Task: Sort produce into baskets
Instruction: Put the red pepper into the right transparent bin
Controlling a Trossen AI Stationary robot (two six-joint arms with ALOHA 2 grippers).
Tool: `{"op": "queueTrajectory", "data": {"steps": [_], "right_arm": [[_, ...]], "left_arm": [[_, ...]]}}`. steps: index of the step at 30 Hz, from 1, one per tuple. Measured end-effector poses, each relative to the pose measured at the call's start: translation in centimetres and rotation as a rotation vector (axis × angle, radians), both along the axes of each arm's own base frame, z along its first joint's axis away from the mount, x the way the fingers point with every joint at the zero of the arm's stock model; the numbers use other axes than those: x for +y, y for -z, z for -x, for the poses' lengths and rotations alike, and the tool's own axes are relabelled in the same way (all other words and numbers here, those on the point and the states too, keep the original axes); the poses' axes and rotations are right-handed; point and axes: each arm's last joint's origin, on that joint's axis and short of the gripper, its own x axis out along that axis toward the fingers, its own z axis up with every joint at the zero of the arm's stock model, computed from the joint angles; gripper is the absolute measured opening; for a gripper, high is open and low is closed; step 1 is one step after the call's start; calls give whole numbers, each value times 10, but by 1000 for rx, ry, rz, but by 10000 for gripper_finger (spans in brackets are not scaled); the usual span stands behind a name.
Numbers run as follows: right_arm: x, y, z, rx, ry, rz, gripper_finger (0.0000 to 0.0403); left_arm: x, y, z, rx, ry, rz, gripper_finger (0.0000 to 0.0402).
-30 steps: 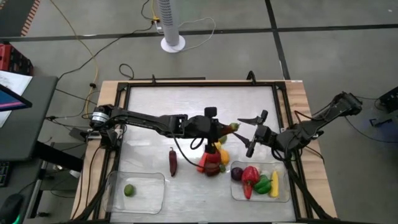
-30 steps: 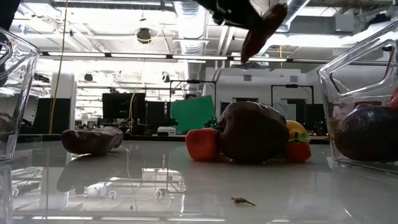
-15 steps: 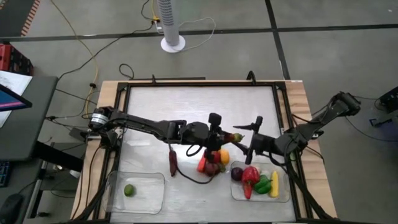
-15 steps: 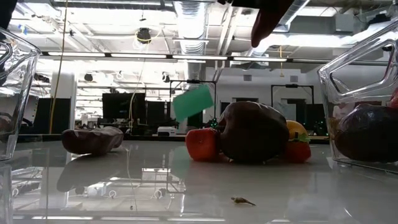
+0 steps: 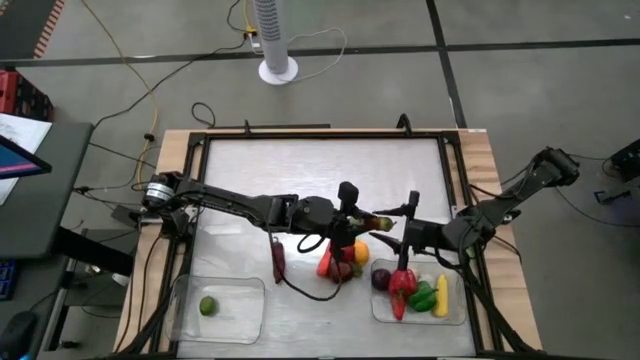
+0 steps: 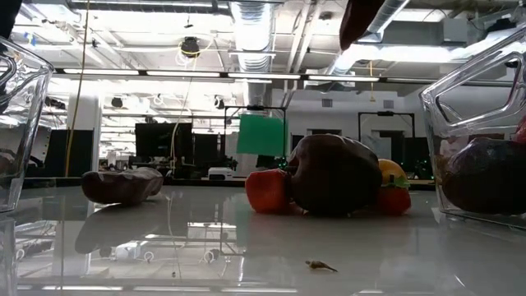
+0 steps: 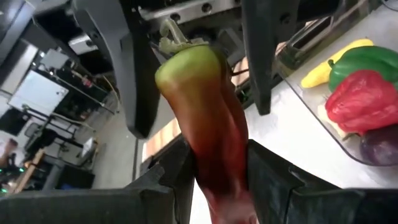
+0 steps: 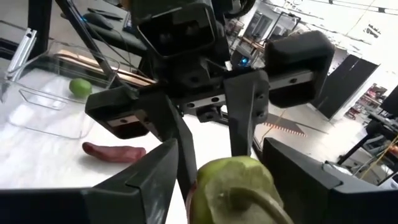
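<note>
Mid-air handover: left gripper [image 7: 211, 180] fingers clamp the red-green pepper [image 7: 202, 112]; right gripper [image 8: 214, 168] fingers, half-open, straddle its stem end. Early release drops it.

Red-green pepper [image 7: 208, 118] aloft between baskets [image 5: 420, 315]

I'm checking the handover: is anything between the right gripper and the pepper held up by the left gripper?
Nothing visible. The pepper's green stem end sits between the right gripper's open fingers, while the left gripper grips its red end above the table.
</note>
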Motion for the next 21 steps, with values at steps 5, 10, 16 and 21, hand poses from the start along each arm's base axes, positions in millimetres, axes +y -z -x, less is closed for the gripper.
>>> {"op": "queueTrajectory", "data": {"steps": [5,10,16,21], "right_arm": [[-1,1,-1,3,9,-11,197],[-4,2,-2,1,27,-47,140],[-8,3,-3,3,55,-79,147],[-4,2,0,1,33,-96,175]], "left_arm": [[0,0,0,-6,-6,17,110],[1,0,0,-18,-86,77,114],[3,1,0,-27,-161,93,174],[5,5,2,-4,-257,109,245]]}}
